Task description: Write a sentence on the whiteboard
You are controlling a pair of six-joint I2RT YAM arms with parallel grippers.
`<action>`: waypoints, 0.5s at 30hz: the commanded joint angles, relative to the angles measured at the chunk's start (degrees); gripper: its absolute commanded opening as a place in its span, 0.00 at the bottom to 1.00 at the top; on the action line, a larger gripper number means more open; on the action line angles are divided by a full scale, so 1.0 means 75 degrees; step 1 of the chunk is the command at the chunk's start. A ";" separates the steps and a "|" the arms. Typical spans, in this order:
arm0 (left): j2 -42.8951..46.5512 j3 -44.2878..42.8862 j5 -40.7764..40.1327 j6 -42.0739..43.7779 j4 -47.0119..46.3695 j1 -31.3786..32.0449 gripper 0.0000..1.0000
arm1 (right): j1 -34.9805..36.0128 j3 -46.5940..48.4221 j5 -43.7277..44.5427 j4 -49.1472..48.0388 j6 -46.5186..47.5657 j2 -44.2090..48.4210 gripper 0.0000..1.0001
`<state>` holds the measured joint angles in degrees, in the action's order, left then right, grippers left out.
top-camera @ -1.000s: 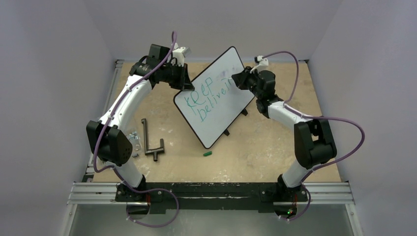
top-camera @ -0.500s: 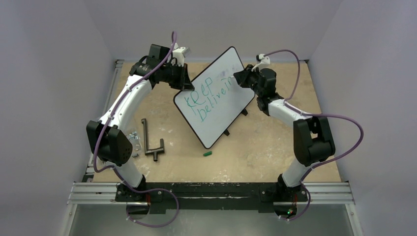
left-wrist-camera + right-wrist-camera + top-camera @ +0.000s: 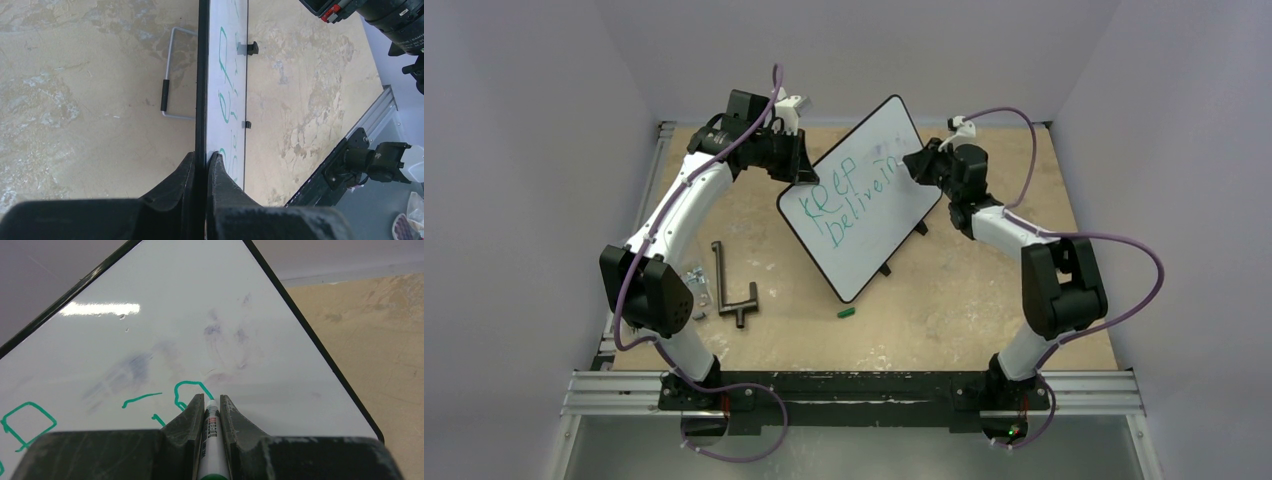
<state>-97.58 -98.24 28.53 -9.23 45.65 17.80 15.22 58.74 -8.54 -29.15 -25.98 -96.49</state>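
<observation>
The whiteboard (image 3: 864,200) stands tilted mid-table, white with a thin black frame. Green lettering (image 3: 849,195) runs in two lines, reading roughly "Keep" and "believin". My left gripper (image 3: 802,172) is shut on the board's upper-left edge; in the left wrist view its fingers (image 3: 217,172) pinch the black frame (image 3: 202,75) edge-on. My right gripper (image 3: 914,165) is shut on a white marker (image 3: 211,440) with red and dark print. The marker tip (image 3: 212,402) touches the whiteboard (image 3: 165,300) at the end of a fresh green stroke (image 3: 192,387).
A green marker cap (image 3: 846,313) lies on the tan table in front of the board. A dark metal T-shaped tool (image 3: 732,287) and small hardware bits (image 3: 696,283) lie at the left. The board's wire stand (image 3: 172,75) shows behind it. Faint purple smudges (image 3: 225,335) mark the board.
The right gripper with the marker has shifted slightly right along the second line, adding another letter stroke. The left arm and the board have stayed put.
</observation>
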 commanded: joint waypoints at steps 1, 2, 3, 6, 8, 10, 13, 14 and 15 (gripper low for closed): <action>0.0228 0.0079 -0.1787 0.0867 0.0236 -0.0100 0.00 | 0.0056 -0.0115 -0.0069 0.0203 0.0033 0.0304 0.00; 0.0236 0.0080 -0.1787 0.0868 0.0240 -0.0100 0.00 | 0.0050 -0.0120 -0.0057 0.0227 0.0049 0.0338 0.00; 0.0237 0.0089 -0.1789 0.0865 0.0233 -0.0100 0.00 | 0.0055 -0.0121 -0.0057 0.0249 0.0057 0.0366 0.00; 0.0237 0.0091 -0.1794 0.0857 0.0225 -0.0106 0.00 | 0.0056 -0.0109 -0.0008 0.0337 0.0106 0.0516 0.00; 0.0231 0.0090 -0.1792 0.0856 0.0230 -0.0106 0.00 | 0.0046 -0.0121 0.0060 0.0369 0.0112 0.0673 0.00; 0.0236 0.0090 -0.1798 0.0856 0.0228 -0.0100 0.00 | 0.0053 -0.0128 0.0135 0.0379 0.0109 0.0844 0.00; 0.0231 0.0091 -0.1791 0.0856 0.0227 -0.0099 0.00 | 0.0042 -0.0112 0.0287 0.0396 0.0163 0.1047 0.00; 0.0242 0.0092 -0.1789 0.0856 0.0215 -0.0093 0.00 | 0.0037 -0.0082 0.0337 0.0394 0.0186 0.1087 0.00; 0.0248 0.0093 -0.1795 0.0856 0.0224 -0.0090 0.00 | 0.0027 -0.0055 0.0379 0.0409 0.0192 0.1107 0.00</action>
<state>-97.19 -98.24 28.77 -8.80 45.63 18.15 15.38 57.67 -8.05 -25.08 -25.67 -91.72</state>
